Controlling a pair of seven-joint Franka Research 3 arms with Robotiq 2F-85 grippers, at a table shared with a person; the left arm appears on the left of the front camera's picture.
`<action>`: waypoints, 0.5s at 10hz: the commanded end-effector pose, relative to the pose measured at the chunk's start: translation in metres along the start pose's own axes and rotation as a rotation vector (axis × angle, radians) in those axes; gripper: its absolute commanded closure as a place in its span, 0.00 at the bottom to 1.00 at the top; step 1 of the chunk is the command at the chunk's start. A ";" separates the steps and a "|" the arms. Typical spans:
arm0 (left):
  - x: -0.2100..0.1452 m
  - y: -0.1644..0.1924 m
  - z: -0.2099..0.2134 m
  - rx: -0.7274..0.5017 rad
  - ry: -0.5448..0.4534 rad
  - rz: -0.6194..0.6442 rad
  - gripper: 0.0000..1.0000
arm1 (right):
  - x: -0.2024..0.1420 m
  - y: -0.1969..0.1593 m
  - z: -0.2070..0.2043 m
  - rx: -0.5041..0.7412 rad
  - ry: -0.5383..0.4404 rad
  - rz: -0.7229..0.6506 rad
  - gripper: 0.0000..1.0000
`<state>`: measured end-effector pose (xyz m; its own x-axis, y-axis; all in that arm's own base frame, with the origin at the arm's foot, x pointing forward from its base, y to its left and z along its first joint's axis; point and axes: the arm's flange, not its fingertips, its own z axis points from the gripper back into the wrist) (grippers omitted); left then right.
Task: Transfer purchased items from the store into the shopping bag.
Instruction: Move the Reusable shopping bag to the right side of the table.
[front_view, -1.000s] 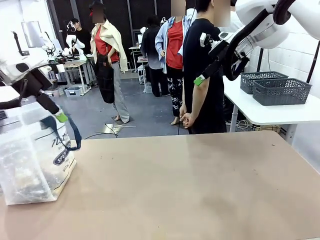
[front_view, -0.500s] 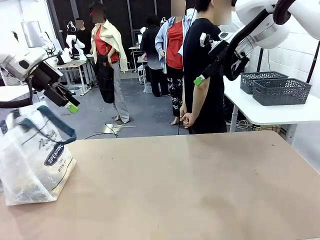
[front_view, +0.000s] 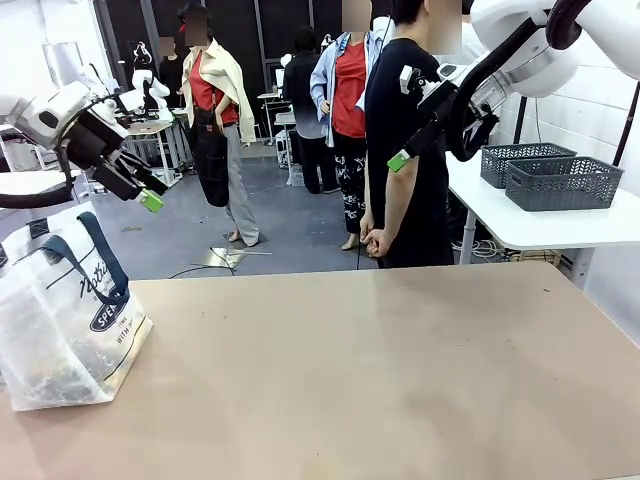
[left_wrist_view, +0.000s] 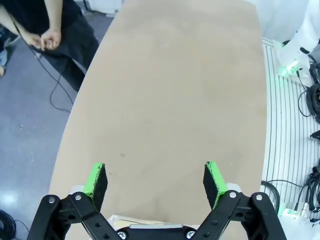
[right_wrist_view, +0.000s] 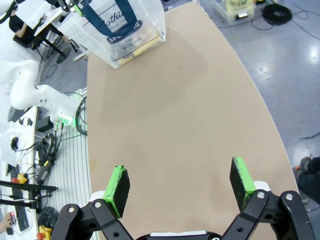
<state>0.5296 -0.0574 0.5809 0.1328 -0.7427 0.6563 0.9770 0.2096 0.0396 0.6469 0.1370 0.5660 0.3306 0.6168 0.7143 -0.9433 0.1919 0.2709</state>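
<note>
The shopping bag (front_view: 68, 320) stands at the counter's (front_view: 380, 380) left edge, pale contents inside it. Both the left end effector (front_view: 140, 190) and right end effector (front_view: 415, 140) hang raised with fingers apart, holding nothing. Judging by this, loading looks essentially done.

Bag at the table's left end, arms raised to either side.
The bag (front_view: 70, 320) stands on the table (front_view: 380, 370) near its left edge. The left gripper (front_view: 140, 190) hangs above the bag; the right gripper (front_view: 410, 150) is high over the far edge, before a person (front_view: 400, 130).
</note>
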 end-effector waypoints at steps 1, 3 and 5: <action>-0.008 0.003 -0.002 0.008 -0.029 0.005 0.00 | 0.001 0.001 -0.001 0.009 -0.012 -0.013 0.00; 0.000 0.000 0.000 0.000 0.000 0.000 0.00 | 0.001 0.001 -0.001 0.009 -0.012 -0.013 0.00; 0.000 0.000 0.000 0.000 0.000 0.000 0.00 | 0.001 0.001 -0.001 0.009 -0.012 -0.013 0.00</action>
